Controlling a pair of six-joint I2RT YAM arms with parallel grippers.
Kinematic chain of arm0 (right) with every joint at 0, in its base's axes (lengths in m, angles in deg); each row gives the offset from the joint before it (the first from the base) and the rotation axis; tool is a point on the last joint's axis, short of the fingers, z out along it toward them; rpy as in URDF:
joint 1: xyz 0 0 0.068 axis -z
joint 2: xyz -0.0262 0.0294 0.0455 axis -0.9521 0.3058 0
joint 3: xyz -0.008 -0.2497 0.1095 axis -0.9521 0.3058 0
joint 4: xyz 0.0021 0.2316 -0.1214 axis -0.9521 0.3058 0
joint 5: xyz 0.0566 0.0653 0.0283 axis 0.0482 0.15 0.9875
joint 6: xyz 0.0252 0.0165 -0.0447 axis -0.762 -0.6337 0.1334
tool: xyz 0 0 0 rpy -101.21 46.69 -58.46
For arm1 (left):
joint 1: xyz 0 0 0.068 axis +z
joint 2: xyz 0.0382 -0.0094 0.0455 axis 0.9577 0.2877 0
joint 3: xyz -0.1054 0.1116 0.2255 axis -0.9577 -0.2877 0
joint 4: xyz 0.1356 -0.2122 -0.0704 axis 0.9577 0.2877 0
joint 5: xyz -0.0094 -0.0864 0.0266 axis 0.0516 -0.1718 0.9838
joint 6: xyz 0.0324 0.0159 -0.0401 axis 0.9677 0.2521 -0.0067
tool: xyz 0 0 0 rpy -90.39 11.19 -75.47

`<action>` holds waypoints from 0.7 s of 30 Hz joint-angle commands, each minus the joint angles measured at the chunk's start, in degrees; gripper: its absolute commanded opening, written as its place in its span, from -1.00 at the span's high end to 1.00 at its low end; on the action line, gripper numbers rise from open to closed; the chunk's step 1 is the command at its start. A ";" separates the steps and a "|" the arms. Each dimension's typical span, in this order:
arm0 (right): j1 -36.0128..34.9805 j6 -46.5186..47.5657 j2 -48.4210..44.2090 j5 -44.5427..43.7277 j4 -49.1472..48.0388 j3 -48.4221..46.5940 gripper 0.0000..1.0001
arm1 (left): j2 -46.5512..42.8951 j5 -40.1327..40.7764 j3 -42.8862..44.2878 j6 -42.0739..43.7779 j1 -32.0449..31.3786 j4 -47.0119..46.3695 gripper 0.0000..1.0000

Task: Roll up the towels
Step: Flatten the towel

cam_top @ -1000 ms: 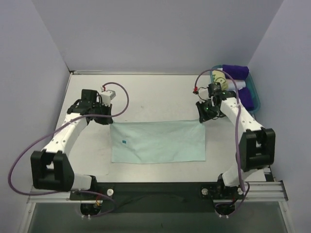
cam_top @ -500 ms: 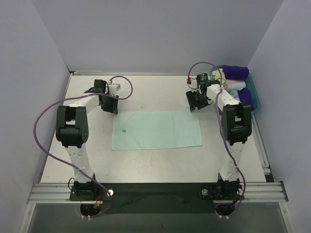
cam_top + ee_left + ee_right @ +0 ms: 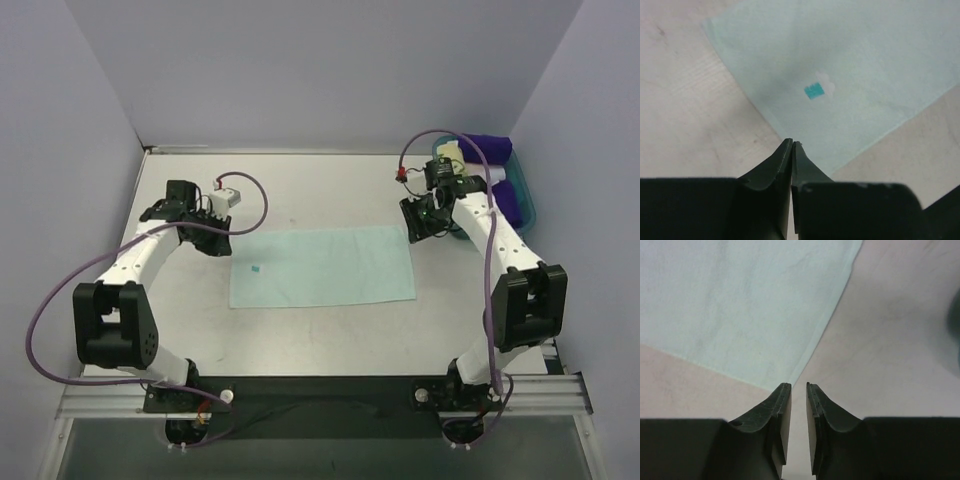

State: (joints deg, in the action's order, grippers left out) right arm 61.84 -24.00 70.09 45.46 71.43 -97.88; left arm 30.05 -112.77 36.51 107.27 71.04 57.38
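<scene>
The mint-aqua towel (image 3: pixel 325 267) lies flat and spread out on the table, with a small teal tag (image 3: pixel 814 91) near its left end. My left gripper (image 3: pixel 218 245) hovers at the towel's far left corner. In the left wrist view its jaws (image 3: pixel 791 143) are pressed together over the towel's edge (image 3: pixel 850 75) and hold nothing. My right gripper (image 3: pixel 413 230) is at the far right corner. Its jaws (image 3: pixel 798 385) stand slightly apart and empty just beside the towel's edge (image 3: pixel 740 305). The pale yellow towel (image 3: pixel 452 153) rests in the basket.
A teal basket (image 3: pixel 529 208) stands at the back right and holds purple rolls (image 3: pixel 488 148). Side walls close in on the left and right. Purple cables loop from both arms.
Both grippers have let go of the towel's far corners after dragging it away from the arm bases. The arms reached far out, then drew back a little.
</scene>
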 commanded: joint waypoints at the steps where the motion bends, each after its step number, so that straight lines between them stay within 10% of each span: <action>1: -1.34 2.35 -0.13 2.39 9.13 5.16 0.62 | -2.85 -0.66 -5.10 5.60 -2.67 7.14 0.85; 21: -6.17 0.15 6.55 -3.40 1.93 16.50 1.00 | 3.64 12.36 -9.51 5.07 -10.86 5.66 1.00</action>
State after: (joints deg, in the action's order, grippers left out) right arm 56.49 -23.34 75.78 44.85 72.46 -82.69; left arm 32.98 -102.61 25.74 111.11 60.28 64.75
